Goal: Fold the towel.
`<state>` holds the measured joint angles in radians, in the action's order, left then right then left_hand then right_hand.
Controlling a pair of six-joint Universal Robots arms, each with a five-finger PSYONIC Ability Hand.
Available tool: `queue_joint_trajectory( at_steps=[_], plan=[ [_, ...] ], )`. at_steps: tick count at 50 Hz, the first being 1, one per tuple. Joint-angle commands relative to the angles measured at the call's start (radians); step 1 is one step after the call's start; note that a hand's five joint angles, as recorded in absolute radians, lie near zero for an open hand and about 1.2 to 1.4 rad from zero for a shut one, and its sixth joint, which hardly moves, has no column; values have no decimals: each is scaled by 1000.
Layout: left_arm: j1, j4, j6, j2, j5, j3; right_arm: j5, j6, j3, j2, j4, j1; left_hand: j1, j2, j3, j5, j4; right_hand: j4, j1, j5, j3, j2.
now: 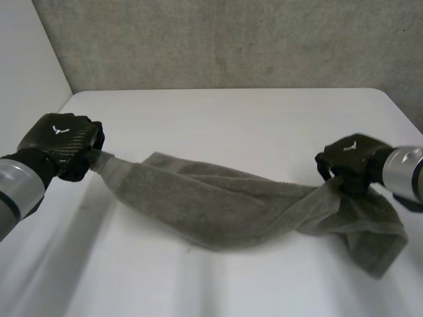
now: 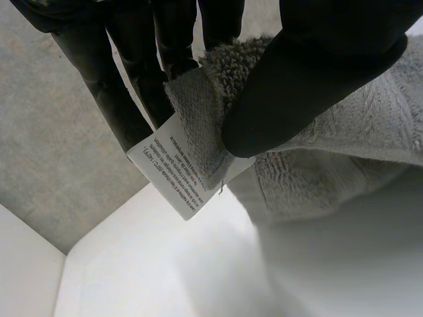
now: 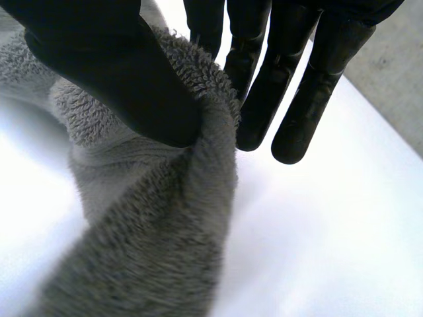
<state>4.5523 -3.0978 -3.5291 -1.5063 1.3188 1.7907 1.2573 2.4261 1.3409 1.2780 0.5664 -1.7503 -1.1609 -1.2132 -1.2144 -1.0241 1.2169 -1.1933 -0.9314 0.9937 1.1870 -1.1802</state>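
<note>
While held up at both ends, seen as a bunched grey terry towel (image 1: 218, 205) sagging mid-length onto white counter (image 1: 231, 119). Pinched at the corner bearing a white printed care label (image 2: 175, 175) between thumb and fingers of black left hand (image 1: 59, 140). Pinched likewise near opposite end by black right hand (image 1: 350, 162), loose tail lying beyond.

Towel (image 1: 218, 205) stretches over table (image 1: 231, 119) between left robot hand (image 1: 61, 140) and right robot hand (image 1: 349, 160).

Head camera looks down from behind and between the arms (image 1: 20, 188), taking in the whole towel (image 1: 218, 205) on the white desk (image 1: 231, 112). Wrist cameras peer along the left robot hand (image 2: 317, 72), tight on the towel's labelled corner, and the right robot hand (image 3: 112, 72), tight on its opposite end. All three views share the towel.
</note>
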Motion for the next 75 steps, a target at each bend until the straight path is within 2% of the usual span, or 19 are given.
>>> queue_joint_trajectory(
  at_steps=[1,11,14,16,17,19,22,24,28,33,41,50,60,61,62,63,64,71,75],
  plan=[
    [-3,45,62,23,-4,-10,-2,3,-231,-55,32,-3,-235,-183,-182,-198,179,-203,-465,228,209,-216],
    [-6,-36,116,-89,5,-46,13,82,-419,-275,-99,-74,-235,-183,-182,-198,179,-203,-465,228,209,-216],
    [-15,-79,118,-126,10,-93,48,94,-482,-324,-237,-89,-235,-183,-182,-198,179,-203,-465,228,209,-216],
    [-47,-162,142,-158,22,-233,134,126,-540,-324,-426,-95,-235,-183,-182,-198,179,-203,-465,228,209,-216],
    [-47,-162,142,-158,22,-234,134,126,-540,-324,-427,-95,-235,-183,-182,-198,179,-203,-465,228,209,-216],
    [-62,-203,167,-161,46,-306,201,194,-548,-277,-669,-104,-235,-183,-182,-198,179,-203,-465,228,209,-216],
    [-82,-288,230,-163,119,-422,209,241,-502,-205,-833,-104,-235,-183,-182,-198,179,-203,-465,228,209,-216],
    [-88,-350,286,-153,184,-483,197,249,-478,-177,-847,-103,-235,-183,-182,-198,179,-203,-465,228,209,-216],
    [-88,-363,311,-149,209,-493,152,251,-434,-141,-800,-103,-235,-183,-182,-198,179,-203,-465,228,209,-216],
    [-98,-326,311,-137,204,-409,62,245,-401,-137,-527,-95,-235,-183,-182,-198,179,-203,-465,228,209,-216],
    [-101,-314,308,-87,200,-238,36,180,-391,-131,-303,-61,-235,-183,-182,-198,179,-203,-465,228,209,-216],
    [-105,-323,308,-58,201,-152,34,177,-391,-166,-304,-52,-235,-183,-182,-198,179,-203,-465,228,209,-216],
    [-127,-324,306,-181,201,-96,37,154,-359,-370,-315,-95,-235,-183,-182,-198,179,-203,-465,228,209,-216],
    [-131,-323,306,-205,201,-90,48,143,-350,-399,-322,-97,-235,-183,-182,-198,179,17,-245,8,-11,4],
    [-134,-323,303,-230,201,-86,53,130,-344,-425,-329,-97,-235,-183,-182,-198,179,586,324,-561,-580,573],
    [-134,-323,303,-230,201,-86,53,129,-344,-425,-329,-97,-235,-183,-182,-198,179,592,330,-566,-585,578],
    [-136,-323,297,-250,201,-86,63,120,-338,-445,-333,-97,-235,-183,-182,-198,179,1019,757,-994,-1013,1006],
    [-136,-326,242,-292,203,-91,128,128,-307,-425,-330,-87,-235,-183,-182,-198,179,1019,757,-994,-1013,1006],
    [-133,-328,219,-293,203,-93,120,158,-200,-323,-336,-71,-235,-183,-182,-198,179,1019,757,-994,-1013,1006]
  ],
)
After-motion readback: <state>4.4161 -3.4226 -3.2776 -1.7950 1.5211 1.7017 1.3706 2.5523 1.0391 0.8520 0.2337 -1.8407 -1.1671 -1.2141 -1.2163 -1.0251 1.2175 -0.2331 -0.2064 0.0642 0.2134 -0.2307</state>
